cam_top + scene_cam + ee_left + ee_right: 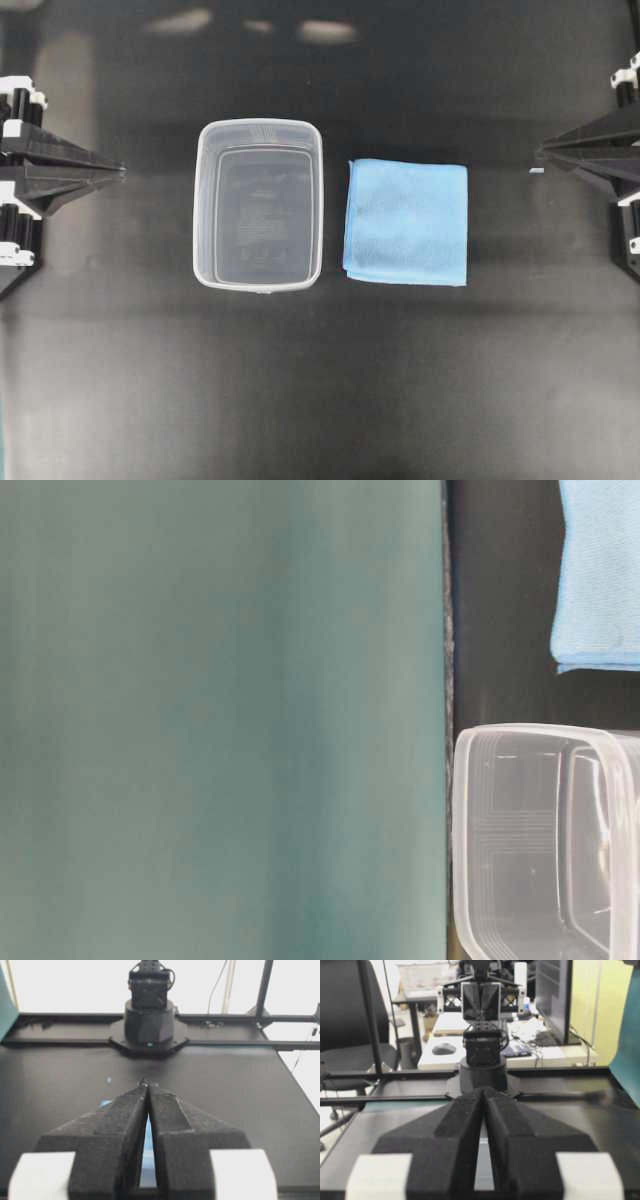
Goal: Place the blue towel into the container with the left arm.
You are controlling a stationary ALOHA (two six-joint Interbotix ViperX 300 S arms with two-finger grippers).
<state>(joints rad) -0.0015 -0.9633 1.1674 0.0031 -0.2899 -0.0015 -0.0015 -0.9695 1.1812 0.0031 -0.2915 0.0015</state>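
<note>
My left gripper [122, 170] closed, empty, parked at the surface [320, 400] edge, well clear of the container [259, 204]. Container sits upright mid-surface, nothing in it. Blue towel [406, 222] lies flat, folded, just beside the container on the side away from my left gripper, small gap, not touching. Beyond the towel, right gripper [538, 155] closed, empty, at the far edge.
</note>
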